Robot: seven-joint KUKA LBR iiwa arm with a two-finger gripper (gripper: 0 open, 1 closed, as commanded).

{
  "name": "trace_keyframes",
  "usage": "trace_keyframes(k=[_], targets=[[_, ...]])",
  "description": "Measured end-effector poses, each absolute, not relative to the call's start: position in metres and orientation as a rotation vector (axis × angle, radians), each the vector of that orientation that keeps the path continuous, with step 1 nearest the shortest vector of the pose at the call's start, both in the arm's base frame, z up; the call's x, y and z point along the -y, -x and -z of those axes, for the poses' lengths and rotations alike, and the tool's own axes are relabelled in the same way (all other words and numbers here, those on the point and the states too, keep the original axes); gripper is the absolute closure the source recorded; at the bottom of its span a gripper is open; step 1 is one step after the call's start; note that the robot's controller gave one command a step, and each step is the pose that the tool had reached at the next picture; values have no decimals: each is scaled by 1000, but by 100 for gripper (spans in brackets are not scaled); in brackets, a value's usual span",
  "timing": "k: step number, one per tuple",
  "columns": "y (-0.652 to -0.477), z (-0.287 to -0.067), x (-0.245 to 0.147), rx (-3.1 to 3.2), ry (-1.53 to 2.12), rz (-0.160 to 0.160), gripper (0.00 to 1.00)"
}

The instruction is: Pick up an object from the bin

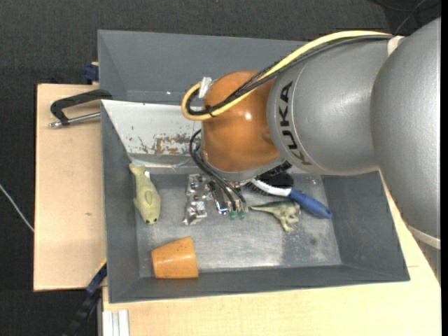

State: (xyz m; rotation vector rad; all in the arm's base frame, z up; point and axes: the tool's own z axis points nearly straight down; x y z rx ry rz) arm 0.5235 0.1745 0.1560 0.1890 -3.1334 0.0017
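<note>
Arm reaches in from right, orange wrist cover point(238, 124) over middle of grey bin point(119, 257). Pincer point(210, 201) down at bin floor, centre; metal parts cluttered, cannot tell how far open or whether anything is gripped. Nearest things: small green dinosaur figure point(283, 213) just right of pincer, blue-handled tool point(309, 204) touching dinosaur's far side. Pale yellow-green toy animal point(146, 197) lies left of pincer, apart. Orange cup point(175, 257) on its side near front wall.
</note>
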Motion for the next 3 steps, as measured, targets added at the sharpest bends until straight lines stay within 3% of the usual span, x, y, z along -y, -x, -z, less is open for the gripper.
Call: trace_keyframes(k=[1,2,3], targets=[[-524,-157,-176,3136,-188,2,0],[-521,-126,-171,3178,-158,17,0],[-557,-168,-215,3152,-165,11,0]])
